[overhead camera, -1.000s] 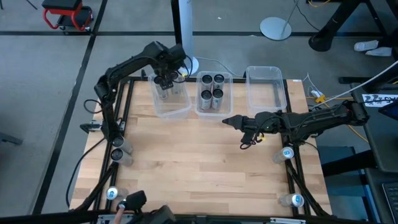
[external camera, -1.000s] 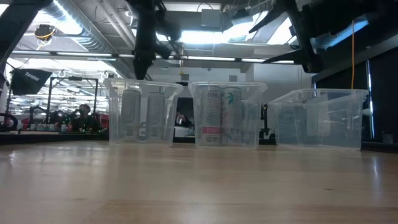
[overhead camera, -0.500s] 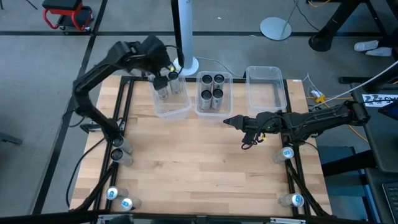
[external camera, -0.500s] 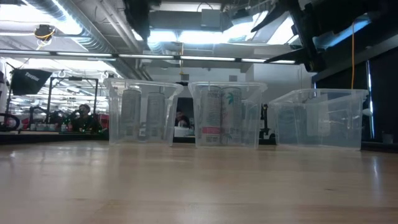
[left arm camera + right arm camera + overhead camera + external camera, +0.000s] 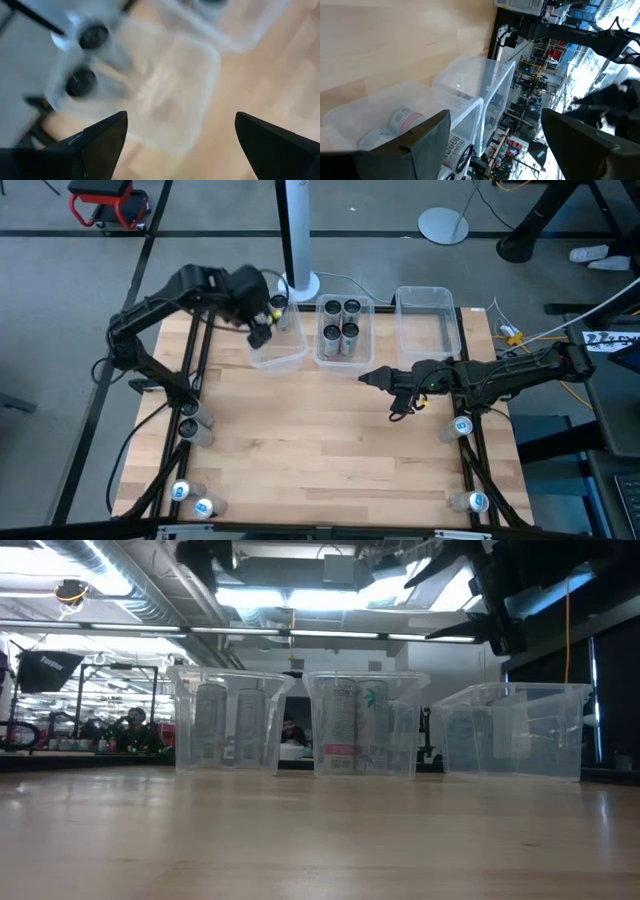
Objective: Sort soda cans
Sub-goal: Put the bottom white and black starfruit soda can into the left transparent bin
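Note:
Three clear bins stand in a row at the table's far side. The left bin holds two dark-topped soda cans upright at its far end. The middle bin holds several upright cans. The right bin has no cans in it. My left gripper is open and empty, high above the left bin's left wall; its fingers also show in the left wrist view. My right gripper is open and empty above the table, just near of the middle bin.
Loose cans stand on the table beside the frame: two at the left, two with pale blue tops at the front left, and two at the right. Bare wooden tabletop lies near of the bins.
My left gripper has risen from inside the left bin and drawn back toward the table's near side, its arm folding outward; in the low view it has left the picture upward. A dark shape at the front left edge has withdrawn, and a pale-topped can stands there now.

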